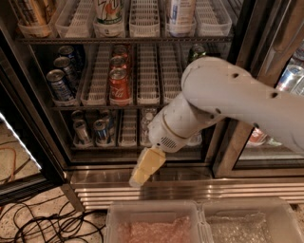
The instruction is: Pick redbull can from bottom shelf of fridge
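Observation:
The fridge (228,156) stands open in front of me. Its bottom shelf (127,141) holds at least four slim silver-and-blue redbull cans (101,131) upright in two lanes side by side at the left. A clear water bottle (148,118) stands in a lane to their right, partly hidden by my arm. My gripper (142,172), on the white arm (223,102), hangs pointing down-left in front of the steel base, below the bottom shelf and right of the cans. It holds nothing that I can see.
The middle rack holds dark-blue soda cans (59,85), red cans (118,81) and a green can (197,50). Bottles (109,10) stand on the top rack. Cables (47,222) lie on the floor at left. Two clear plastic bins (154,224) sit at the bottom edge.

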`<state>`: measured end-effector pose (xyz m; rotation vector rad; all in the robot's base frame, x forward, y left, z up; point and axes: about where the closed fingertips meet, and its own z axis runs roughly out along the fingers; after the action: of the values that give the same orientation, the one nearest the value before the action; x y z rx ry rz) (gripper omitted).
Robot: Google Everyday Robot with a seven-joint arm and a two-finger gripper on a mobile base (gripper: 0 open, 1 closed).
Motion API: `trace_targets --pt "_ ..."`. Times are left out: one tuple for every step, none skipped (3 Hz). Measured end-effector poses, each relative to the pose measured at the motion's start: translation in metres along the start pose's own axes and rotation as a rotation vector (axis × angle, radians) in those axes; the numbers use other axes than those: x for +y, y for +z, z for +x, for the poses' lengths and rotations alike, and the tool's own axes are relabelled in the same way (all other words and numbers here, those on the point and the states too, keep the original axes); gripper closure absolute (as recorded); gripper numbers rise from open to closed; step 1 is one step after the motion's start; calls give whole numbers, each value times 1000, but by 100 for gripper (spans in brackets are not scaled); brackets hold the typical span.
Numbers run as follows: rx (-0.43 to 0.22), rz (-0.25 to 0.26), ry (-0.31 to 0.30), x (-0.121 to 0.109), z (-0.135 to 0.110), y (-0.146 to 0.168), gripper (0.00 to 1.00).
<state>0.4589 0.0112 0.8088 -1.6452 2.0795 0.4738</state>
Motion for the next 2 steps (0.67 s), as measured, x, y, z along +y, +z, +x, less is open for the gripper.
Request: trace_targets --pt "-34 22 94 -13 -9 46 0" --pt "-49 3 183 -22 -8 84 0"
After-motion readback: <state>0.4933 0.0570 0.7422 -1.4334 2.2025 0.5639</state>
